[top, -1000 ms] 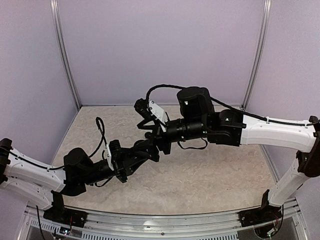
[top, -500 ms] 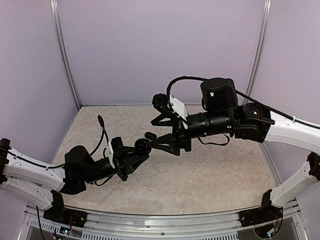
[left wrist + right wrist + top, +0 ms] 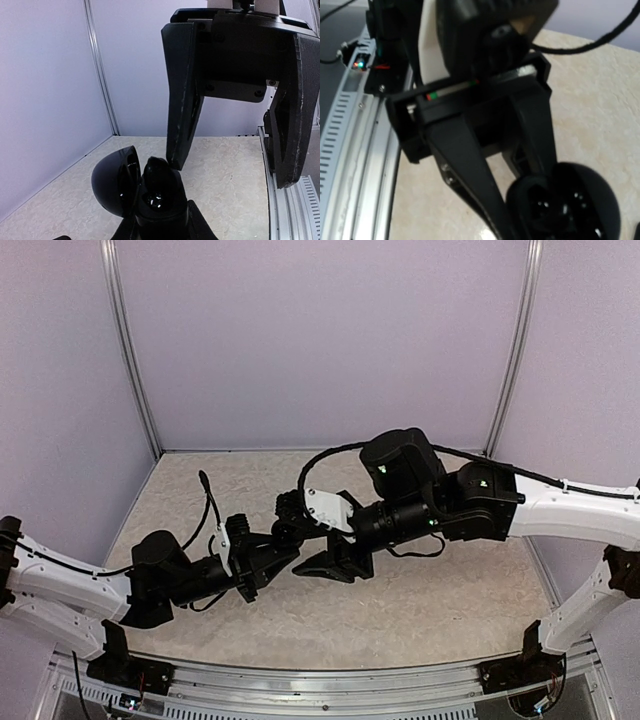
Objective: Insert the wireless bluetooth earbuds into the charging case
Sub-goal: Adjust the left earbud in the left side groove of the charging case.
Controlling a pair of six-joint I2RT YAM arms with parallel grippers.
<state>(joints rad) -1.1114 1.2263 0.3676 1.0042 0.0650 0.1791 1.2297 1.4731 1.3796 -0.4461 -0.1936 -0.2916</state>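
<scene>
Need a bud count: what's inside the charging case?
One earbud, it seems, sticks up from the open charging case; the rest of its wells are too dark to tell.

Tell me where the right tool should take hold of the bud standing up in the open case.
Probably pinch the bud by its exposed top, from above: only that rises above the charging case, and the open lid blocks one side.

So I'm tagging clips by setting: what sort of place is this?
Probably a lab robot test cell: plain lilac panel walls framed by aluminium posts, a marble-look tabletop, and a left arm and right arm mounted by a slotted rail at its near edge.
</scene>
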